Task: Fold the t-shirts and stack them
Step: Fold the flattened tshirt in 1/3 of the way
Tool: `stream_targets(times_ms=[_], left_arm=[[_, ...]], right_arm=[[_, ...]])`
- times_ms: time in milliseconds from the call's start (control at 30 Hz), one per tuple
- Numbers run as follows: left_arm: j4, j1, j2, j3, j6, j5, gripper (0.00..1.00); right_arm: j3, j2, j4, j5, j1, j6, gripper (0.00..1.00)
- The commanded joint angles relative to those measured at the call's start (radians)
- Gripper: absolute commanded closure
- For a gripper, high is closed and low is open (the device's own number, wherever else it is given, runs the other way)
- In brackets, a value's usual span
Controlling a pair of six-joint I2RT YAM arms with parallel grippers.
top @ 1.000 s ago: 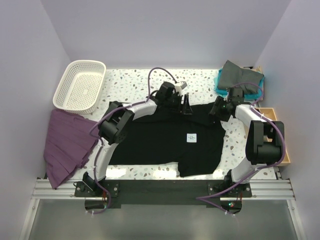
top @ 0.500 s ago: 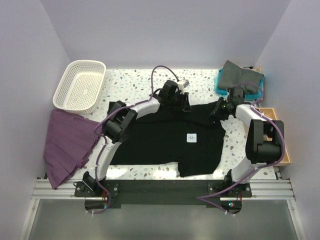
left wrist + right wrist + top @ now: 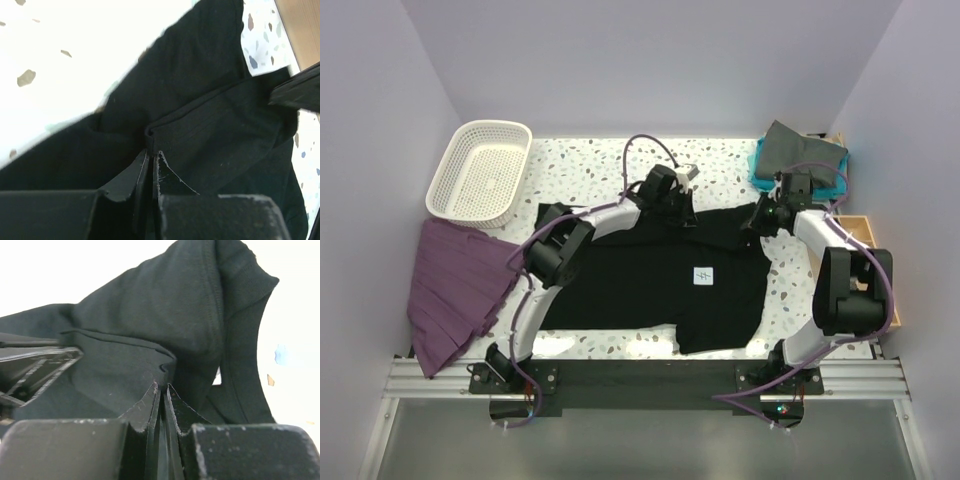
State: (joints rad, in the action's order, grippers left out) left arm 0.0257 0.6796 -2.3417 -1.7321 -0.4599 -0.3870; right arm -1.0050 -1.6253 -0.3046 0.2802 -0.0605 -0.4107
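Fabric at the far edge of the black t-shirt sits pinched in the closed left end effector and right end effector.

black tee w/ white label, white basket, purple cloth, speckled table

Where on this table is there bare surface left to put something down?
Bare table lies along the far edge, between the white basket and the grey shirt, though a cable loops over it. A thin strip runs between the black t-shirt and the near rail. Crowded: the shirt's far edge, where the left gripper and right gripper pinch it.
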Motion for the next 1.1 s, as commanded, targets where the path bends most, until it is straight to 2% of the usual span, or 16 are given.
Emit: stream_targets(times_ms=[0,400,500,567,600,667,700,733,833,933,1067], left_arm=[[-0.090,0.009,0.163,0.106,-0.005,-0.013,0.94],[-0.230,0.018,0.323,0.387,-0.059,-0.124,0.94],[-0.253,0.024,0.347,0.460,-0.068,-0.162,0.91],[-0.263,0.028,0.355,0.514,-0.079,-0.200,0.82],[-0.257,0.029,0.361,0.528,-0.080,-0.208,0.79],[-0.245,0.028,0.372,0.572,-0.076,-0.216,0.65],[-0.230,0.029,0.387,0.586,-0.072,-0.216,0.59],[-0.222,0.029,0.398,0.600,-0.062,-0.211,0.47],[-0.214,0.029,0.450,0.657,-0.046,-0.175,0.35],[-0.201,0.028,0.484,0.664,-0.022,-0.144,0.32],[-0.155,0.028,0.498,0.603,0.001,-0.098,0.32]], right_arm=[[0.005,0.123,-0.037,0.042,-0.004,0.038,0.90],[0.028,0.228,-0.292,0.102,-0.004,0.147,0.88],[0.084,0.271,-0.315,0.143,-0.002,0.154,0.83],[0.121,0.291,-0.317,0.188,0.004,0.133,0.71],[0.131,0.310,-0.320,0.195,0.007,0.128,0.71],[0.161,0.340,-0.332,0.174,0.008,0.112,0.70],[0.169,0.360,-0.334,0.156,0.008,0.102,0.66],[0.183,0.405,-0.317,0.142,0.008,0.095,0.59],[0.168,0.442,-0.272,0.084,0.008,0.063,0.50],[0.134,0.411,-0.220,0.057,0.008,0.039,0.49],[0.105,0.287,-0.140,0.088,0.008,0.013,0.49]])
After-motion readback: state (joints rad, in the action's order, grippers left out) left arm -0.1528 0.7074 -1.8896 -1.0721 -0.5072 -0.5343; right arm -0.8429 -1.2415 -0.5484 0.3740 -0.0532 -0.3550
